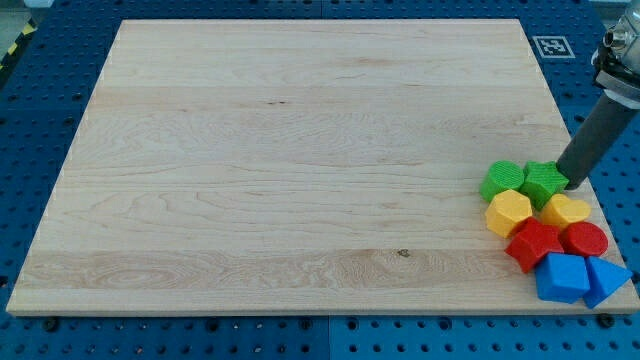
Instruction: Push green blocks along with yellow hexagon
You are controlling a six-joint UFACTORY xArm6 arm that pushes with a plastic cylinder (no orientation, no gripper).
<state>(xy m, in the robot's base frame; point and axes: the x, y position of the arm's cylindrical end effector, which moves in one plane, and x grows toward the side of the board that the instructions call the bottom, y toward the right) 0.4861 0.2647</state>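
Two green blocks lie at the view's right edge of the wooden board: a rounded green one (501, 180) and a green star-like one (544, 182) just right of it, touching. A yellow hexagon (509, 212) sits directly below the rounded green block, touching it. A second yellow block (566, 211) lies to its right. My tip (569, 181) rests against the right side of the green star-like block, with the dark rod slanting up to the view's right.
Below the yellow blocks lie a red star-like block (533, 245), a red round block (584, 240) and two blue blocks (562, 278) (606, 279) at the board's bottom right corner. The wooden board (300, 160) sits on a blue perforated table. A fiducial tag (550, 46) lies at top right.
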